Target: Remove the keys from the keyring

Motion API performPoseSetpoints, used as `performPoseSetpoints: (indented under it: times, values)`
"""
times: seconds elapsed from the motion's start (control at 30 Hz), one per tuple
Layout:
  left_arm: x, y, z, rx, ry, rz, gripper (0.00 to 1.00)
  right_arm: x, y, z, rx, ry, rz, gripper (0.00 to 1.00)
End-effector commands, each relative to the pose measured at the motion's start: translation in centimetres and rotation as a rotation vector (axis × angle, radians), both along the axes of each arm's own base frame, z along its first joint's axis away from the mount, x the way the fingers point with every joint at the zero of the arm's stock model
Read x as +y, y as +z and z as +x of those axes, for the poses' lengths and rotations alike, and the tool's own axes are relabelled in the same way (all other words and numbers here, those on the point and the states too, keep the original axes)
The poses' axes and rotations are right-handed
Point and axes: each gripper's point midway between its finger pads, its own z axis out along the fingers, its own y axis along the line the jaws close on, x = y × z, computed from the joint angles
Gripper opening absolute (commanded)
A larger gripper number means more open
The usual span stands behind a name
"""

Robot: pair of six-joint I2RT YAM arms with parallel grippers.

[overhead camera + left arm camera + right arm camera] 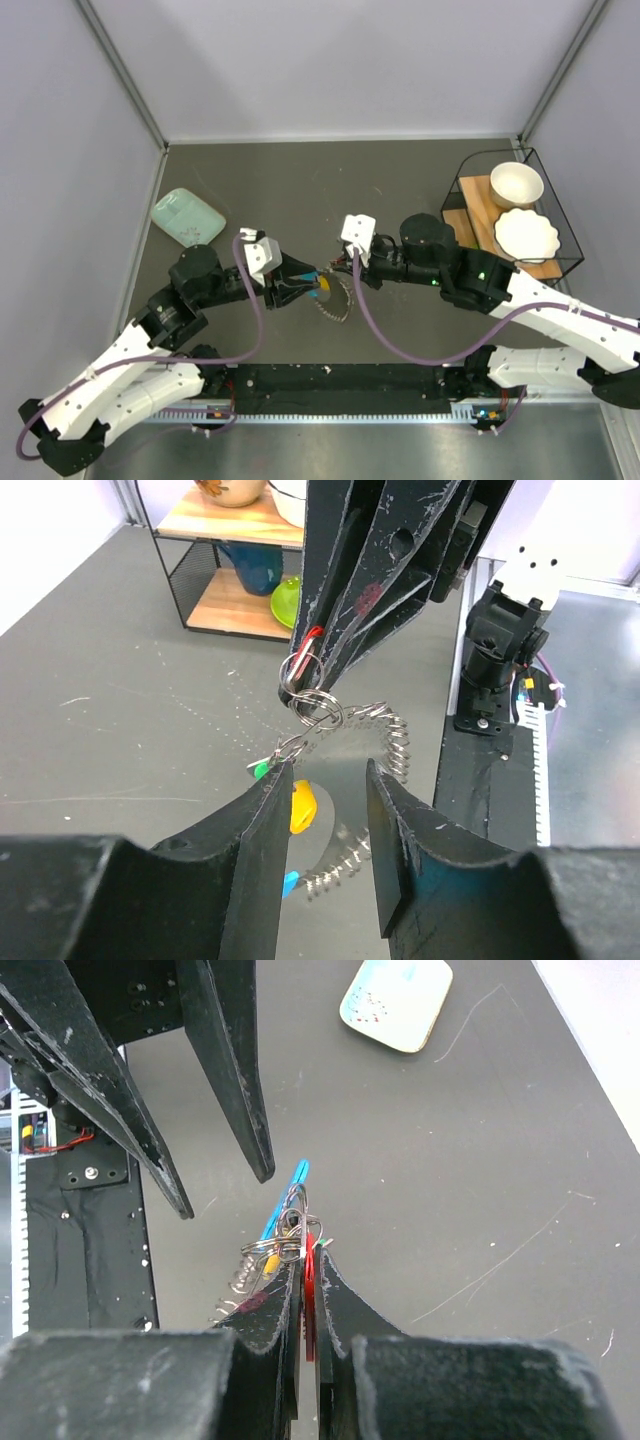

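Note:
The keyring hangs between my two grippers above the table. Its blue key head shows edge-on, and several metal split rings (318,708) join it to a loop of coiled metal wire, which also shows in the left wrist view (392,742). My right gripper (309,1260) is shut on the red key (309,1290) and holds the bunch up. Green (261,770), yellow (302,807) and blue (289,882) key heads dangle below the rings. My left gripper (325,785) is open just short of the bunch, with its jaws to either side of the yellow head and touching nothing. Both grippers meet in the top view, left (293,284) and right (337,266).
A mint-green flat box (187,217) lies at the back left. A black wire rack (556,205) at the back right holds a white bowl (515,183) and a white plate (527,234). A black rail (340,378) runs along the near edge.

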Motion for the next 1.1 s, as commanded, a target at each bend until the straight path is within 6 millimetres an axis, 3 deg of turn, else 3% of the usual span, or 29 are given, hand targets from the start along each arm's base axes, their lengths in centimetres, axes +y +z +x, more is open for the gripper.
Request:
performPoseSetpoints:
  times: [0.0, 0.4, 0.73, 1.07]
  values:
    - [-0.8, 1.9, -0.3, -0.016, -0.044, -0.053, 0.40, 0.6, 3.5, -0.4, -0.032, 0.018, 0.123, 0.00]
    - [-0.7, 2.1, 0.4, -0.023, -0.006, -0.086, 0.39, 1.3, 3.9, -0.7, 0.028, 0.022, 0.159, 0.00]
    - [0.1, 2.3, 0.4, -0.079, 0.026, -0.093, 0.39, 2.6, 5.8, -1.2, 0.209, 0.005, 0.242, 0.00]
    - [1.4, 2.6, 0.1, -0.122, 0.057, -0.082, 0.37, 3.3, 5.0, -0.5, 0.323, -0.024, 0.249, 0.00]
